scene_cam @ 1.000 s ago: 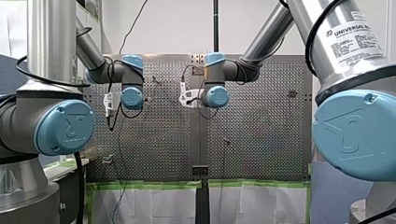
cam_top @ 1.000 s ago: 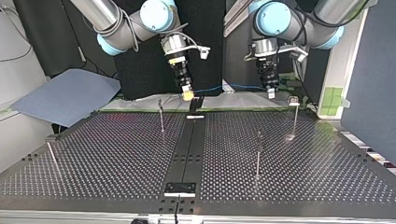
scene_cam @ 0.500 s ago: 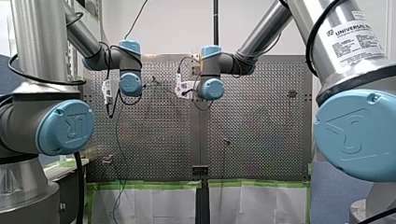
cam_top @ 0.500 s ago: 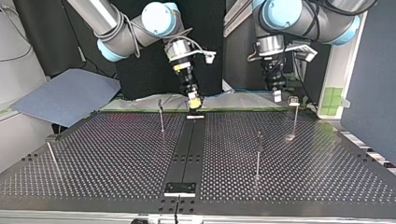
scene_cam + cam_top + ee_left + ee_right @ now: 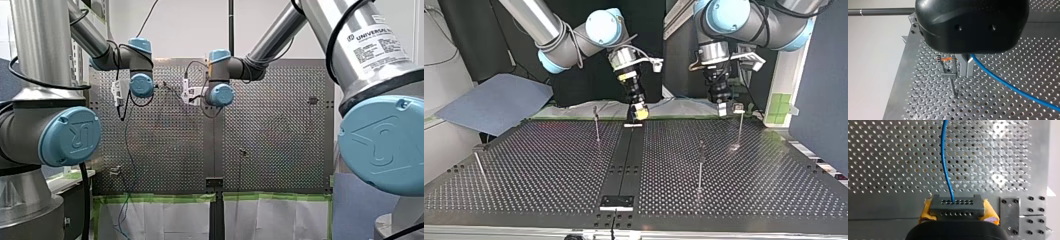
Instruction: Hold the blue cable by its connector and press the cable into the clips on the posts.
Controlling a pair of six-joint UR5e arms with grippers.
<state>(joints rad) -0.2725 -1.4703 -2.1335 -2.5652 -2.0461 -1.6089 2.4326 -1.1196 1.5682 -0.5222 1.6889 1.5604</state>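
Both grippers have moved further out over the perforated table [image 5: 549, 170]. My left gripper [image 5: 967, 68] is now just beside the clip post [image 5: 948, 71], which stands near the table edge. Its metal fingers are pinched on the blue cable [image 5: 1008, 85], with the grip point half hidden under the gripper body. My right gripper [image 5: 958, 208], well apart from that post, clamps the grey connector [image 5: 956, 203] between yellow pads. There is open table beyond the post.

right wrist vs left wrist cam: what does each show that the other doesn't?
Only right wrist: the grey connector clamped between my right pincer's yellow pads. Only left wrist: a post with its clip, standing just beside my left pincer. Both: the blue cable running over the perforated table.
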